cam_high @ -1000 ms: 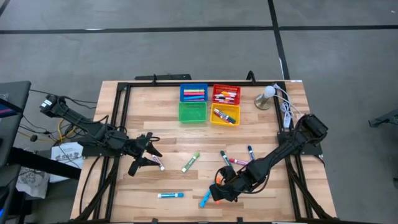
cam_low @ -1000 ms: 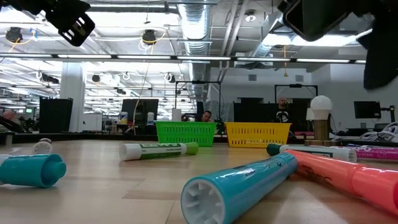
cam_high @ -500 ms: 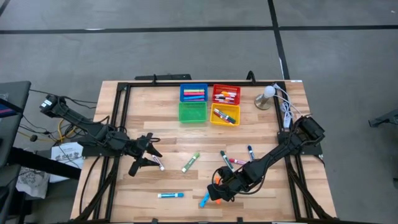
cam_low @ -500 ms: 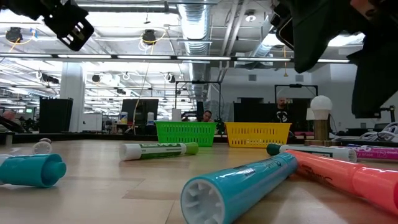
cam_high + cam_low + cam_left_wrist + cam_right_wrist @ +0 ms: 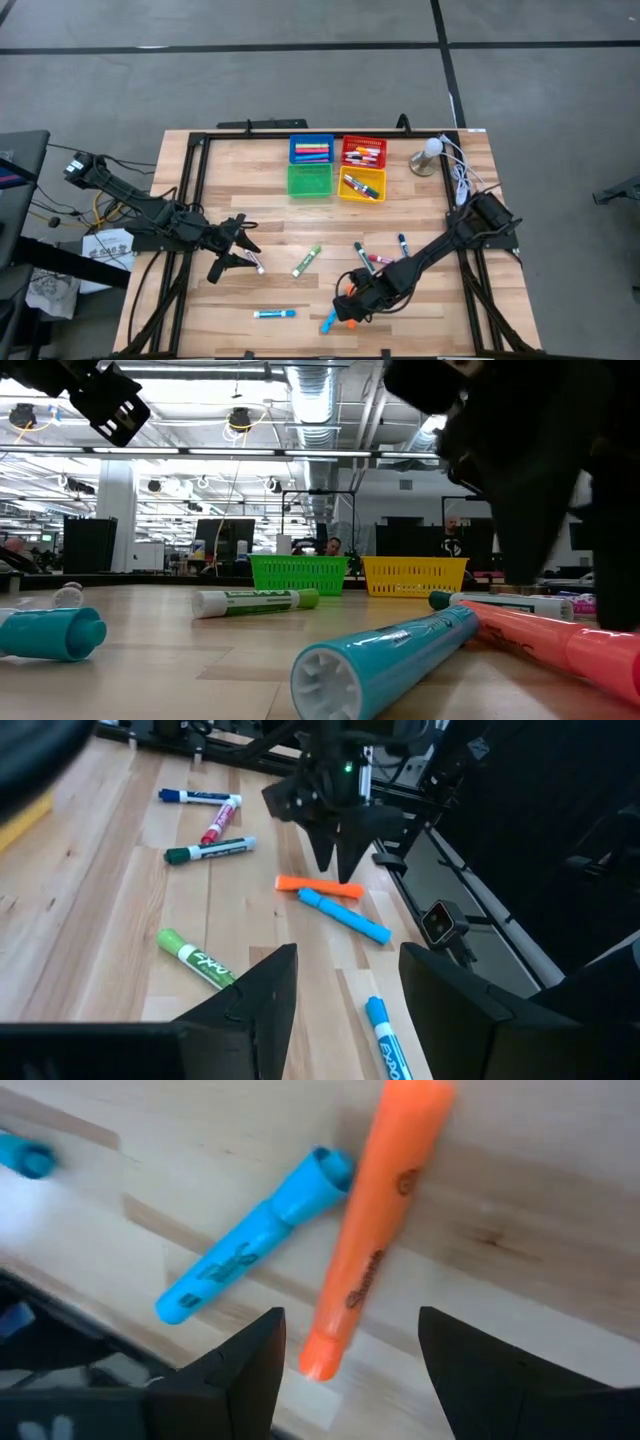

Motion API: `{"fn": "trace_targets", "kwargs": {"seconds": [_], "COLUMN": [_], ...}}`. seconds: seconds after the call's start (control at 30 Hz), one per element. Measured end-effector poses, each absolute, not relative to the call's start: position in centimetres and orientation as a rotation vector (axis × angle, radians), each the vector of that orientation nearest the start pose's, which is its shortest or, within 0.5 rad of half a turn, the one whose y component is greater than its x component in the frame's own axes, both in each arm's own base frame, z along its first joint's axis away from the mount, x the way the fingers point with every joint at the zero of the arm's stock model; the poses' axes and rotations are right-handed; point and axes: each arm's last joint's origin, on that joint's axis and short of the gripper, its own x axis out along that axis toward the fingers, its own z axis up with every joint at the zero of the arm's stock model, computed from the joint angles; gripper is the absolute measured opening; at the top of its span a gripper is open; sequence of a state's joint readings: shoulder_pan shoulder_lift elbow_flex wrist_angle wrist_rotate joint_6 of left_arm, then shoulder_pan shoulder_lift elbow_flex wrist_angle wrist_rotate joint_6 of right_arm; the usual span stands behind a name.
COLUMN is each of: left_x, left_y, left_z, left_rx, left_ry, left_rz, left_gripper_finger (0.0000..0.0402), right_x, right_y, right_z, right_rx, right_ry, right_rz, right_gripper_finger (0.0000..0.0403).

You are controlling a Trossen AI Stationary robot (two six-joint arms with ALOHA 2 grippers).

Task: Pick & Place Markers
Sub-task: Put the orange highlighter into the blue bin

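An orange marker [image 5: 375, 1230] lies flat on the wooden table [image 5: 280, 285], with a light blue marker [image 5: 250, 1250] beside it. My right gripper [image 5: 350, 1370] hangs open just above the orange marker's near end, fingers pointing steeply down, one on each side and touching nothing. In the high view it is near the table's front edge [image 5: 347, 305]. My left gripper [image 5: 232, 250] waits open at the table's left, above the wood. Close by its fingers lies a pink-tipped marker [image 5: 256, 263]. More markers lie loose: a green one [image 5: 306, 260], a blue-and-white one [image 5: 273, 314] and three to the right [image 5: 380, 258].
Blue [image 5: 311, 150], red [image 5: 363, 152], green [image 5: 309, 181] and yellow [image 5: 361, 186] bins stand at the table's far middle, some holding markers. A small lamp [image 5: 428, 157] and a white cable [image 5: 460, 180] sit at the far right. Bare wood lies in the table's middle.
My right gripper has sunk toward the orange marker and tipped a little steeper; in the low view it now fills the upper right. The markers have not moved.
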State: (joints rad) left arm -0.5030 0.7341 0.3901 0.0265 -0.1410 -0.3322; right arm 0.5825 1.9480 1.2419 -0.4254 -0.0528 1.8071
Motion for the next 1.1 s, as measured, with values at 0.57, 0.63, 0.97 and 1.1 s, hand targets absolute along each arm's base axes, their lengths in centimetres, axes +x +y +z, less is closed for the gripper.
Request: {"fn": "trace_targets", "kwargs": {"seconds": [0.57, 0.63, 0.97, 1.1], "left_x": [14.8, 14.8, 14.8, 14.8], "left_y": [-7.7, -7.7, -7.7, -7.7], "left_z": [22.6, 22.6, 22.6, 22.6], "left_rx": [-0.216, -0.217, -0.216, -0.216], "left_ry": [0.341, 0.340, 0.336, 0.336], "left_rz": [-0.309, -0.309, -0.303, -0.303], "left_gripper_finger": [0.0176, 0.0176, 0.0176, 0.0176], "right_x": [32.3, 32.2, 31.7, 31.5], "right_y": [20.4, 20.3, 20.1, 20.1], "right_z": [13.0, 12.9, 12.7, 12.6], "right_rx": [1.337, 1.363, 1.391, 1.354], "right_ry": [1.218, 1.213, 1.209, 1.227], "right_rz": [-0.765, -0.820, -0.917, -0.903], "right_gripper_finger": [0.0218, 0.0218, 0.0196, 0.0166]}}
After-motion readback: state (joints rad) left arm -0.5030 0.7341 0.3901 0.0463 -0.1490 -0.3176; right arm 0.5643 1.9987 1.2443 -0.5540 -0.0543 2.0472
